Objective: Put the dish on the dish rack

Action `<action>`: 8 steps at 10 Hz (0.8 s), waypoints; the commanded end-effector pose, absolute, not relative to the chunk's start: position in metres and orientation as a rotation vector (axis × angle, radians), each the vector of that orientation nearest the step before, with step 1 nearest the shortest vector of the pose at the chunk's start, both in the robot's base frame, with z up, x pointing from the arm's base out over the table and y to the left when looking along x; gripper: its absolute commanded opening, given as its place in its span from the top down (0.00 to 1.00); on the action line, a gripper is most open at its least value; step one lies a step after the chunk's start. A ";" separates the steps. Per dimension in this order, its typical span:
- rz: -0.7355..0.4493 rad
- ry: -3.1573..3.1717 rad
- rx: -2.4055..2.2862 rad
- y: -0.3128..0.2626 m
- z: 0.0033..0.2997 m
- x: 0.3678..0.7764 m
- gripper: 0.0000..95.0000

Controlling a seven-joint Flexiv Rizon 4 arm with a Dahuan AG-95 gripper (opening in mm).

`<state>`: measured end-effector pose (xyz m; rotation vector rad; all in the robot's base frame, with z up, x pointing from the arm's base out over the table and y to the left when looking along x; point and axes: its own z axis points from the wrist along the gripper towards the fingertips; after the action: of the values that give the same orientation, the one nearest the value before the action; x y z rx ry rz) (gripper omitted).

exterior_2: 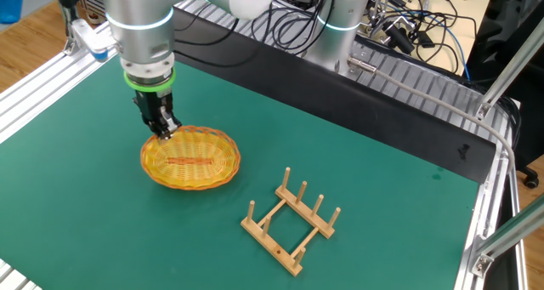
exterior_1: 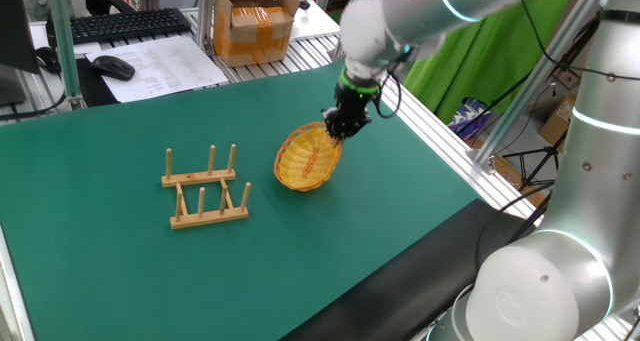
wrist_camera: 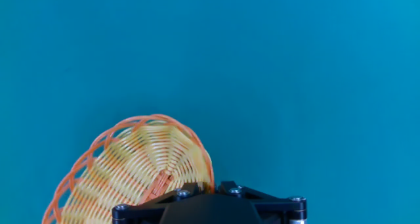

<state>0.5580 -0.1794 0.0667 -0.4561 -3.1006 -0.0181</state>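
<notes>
wicker, yellow-orange with a reddish streak across its centre, makes up the dish, a shallow oval basket on the green table. in one fixed view the dish sits tilted, its far rim raised and its near edge low against the mat. the gripper points straight down and its black fingers are pinched narrow on that raised rim, so the dish is held at its edge. the other fixed view shows the same grip from the opposite side: the gripper comes down onto the rim nearest the arm, and the rest of the dish spreads out away from it. in the hand view the dish fills the lower left, its woven ribs fanning out from under the black gripper body at the bottom edge; the fingertips themselves are hidden there.

the dish rack stands upright on the mat, well apart from the dish, light wood with two rails and upright pegs. in the other fixed view the dish rack holds nothing.

a cardboard box and a keyboard sit beyond the table's far edge.
</notes>
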 end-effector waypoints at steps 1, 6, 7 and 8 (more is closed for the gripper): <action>-0.008 -3.054 -0.453 -0.173 0.084 0.560 1.00; 0.010 -3.017 -0.433 -0.172 0.087 0.560 1.00; 0.011 -3.012 -0.432 -0.172 0.087 0.560 1.00; 0.010 -3.009 -0.432 -0.172 0.087 0.560 1.00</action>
<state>0.5616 -0.1726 0.0856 -0.4329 -3.0076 0.0098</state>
